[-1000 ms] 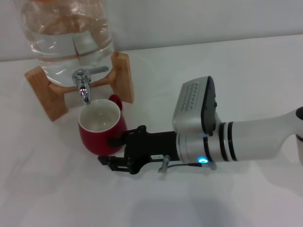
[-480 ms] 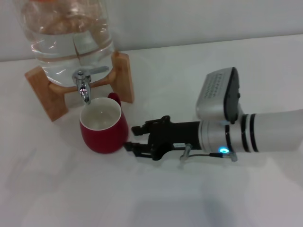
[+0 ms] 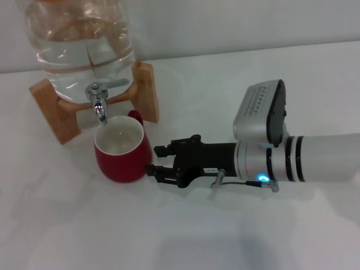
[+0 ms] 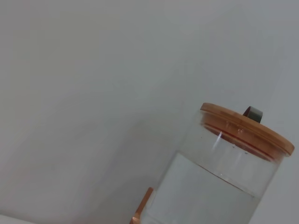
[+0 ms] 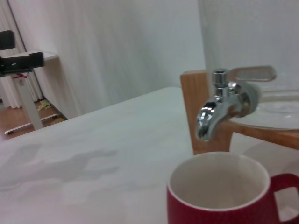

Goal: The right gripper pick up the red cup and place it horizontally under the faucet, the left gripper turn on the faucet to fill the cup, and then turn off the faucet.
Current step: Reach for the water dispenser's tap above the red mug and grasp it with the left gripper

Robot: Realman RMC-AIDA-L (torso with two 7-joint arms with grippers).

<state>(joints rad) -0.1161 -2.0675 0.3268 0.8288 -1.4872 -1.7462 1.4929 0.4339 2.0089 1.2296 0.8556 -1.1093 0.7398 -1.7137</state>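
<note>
The red cup point(image 3: 121, 154) stands upright on the white table, its mouth right under the spout of the chrome faucet point(image 3: 99, 101). The faucet's flat lever points to the right. My right gripper point(image 3: 154, 161) is open and empty, just to the right of the cup, its fingertips close to the cup's wall. The right wrist view shows the cup point(image 5: 219, 205) with its off-white inside and the faucet point(image 5: 219, 100) above it. My left gripper is out of view; its wrist view shows only the jar point(image 4: 219, 186).
The clear glass jar point(image 3: 84, 39) holds water and rests on a wooden stand point(image 3: 56, 121) at the back left. A wooden lid point(image 4: 247, 128) caps the jar. A white wall stands behind.
My right gripper has drawn back from the cup to the right, with its fingers open. The cup stays under the spout.
</note>
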